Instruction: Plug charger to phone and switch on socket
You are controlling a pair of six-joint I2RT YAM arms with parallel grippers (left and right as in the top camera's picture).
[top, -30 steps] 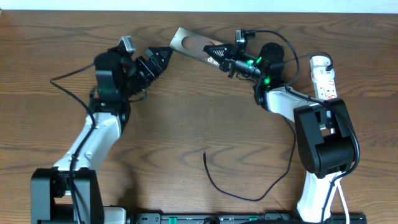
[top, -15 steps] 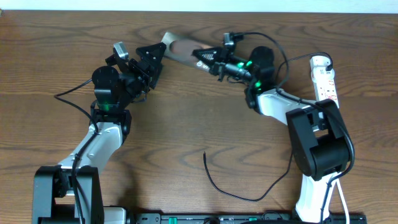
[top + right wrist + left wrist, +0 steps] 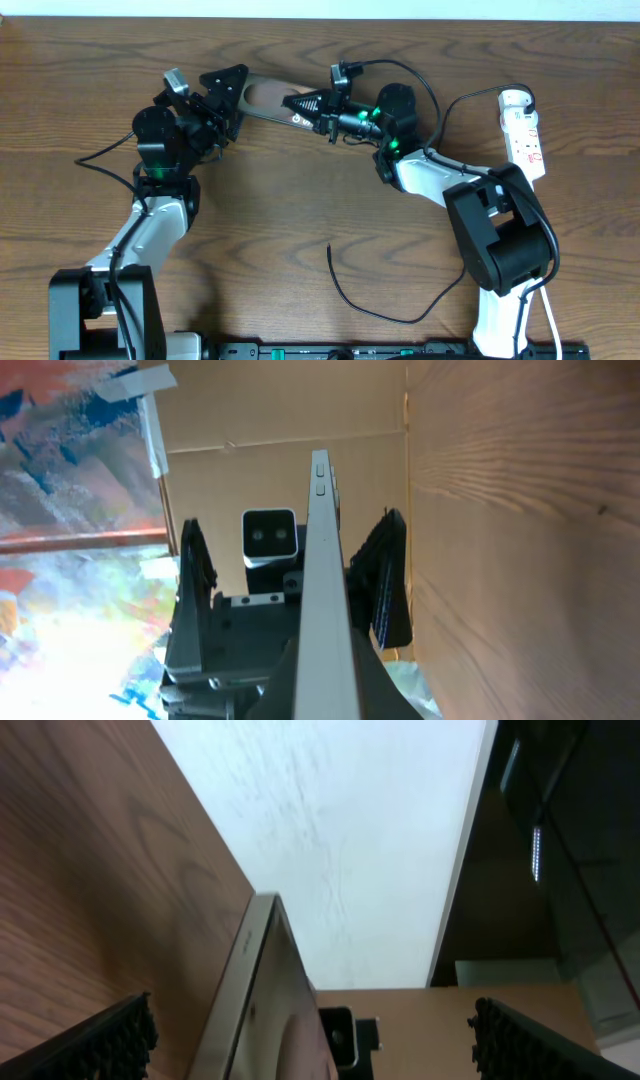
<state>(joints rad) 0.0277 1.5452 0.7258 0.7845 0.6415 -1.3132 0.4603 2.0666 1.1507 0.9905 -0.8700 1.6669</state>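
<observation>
The middle of the table (image 3: 280, 200) is open. A cable (image 3: 336, 283) curls near centre. A power strip (image 3: 524, 125) lines the far right, and a phone (image 3: 262, 97) spans the far middle.

White arm links (image 3: 150, 225), black joints (image 3: 158, 128) and cables (image 3: 100, 150) (small green lights (image 3: 374, 114))

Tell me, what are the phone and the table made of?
The phone looks smooth and bronze, with a silvery rim that is probably metal. The table looks like brown wood, or a wood-look top, because wavy grain lines run across it.
</observation>
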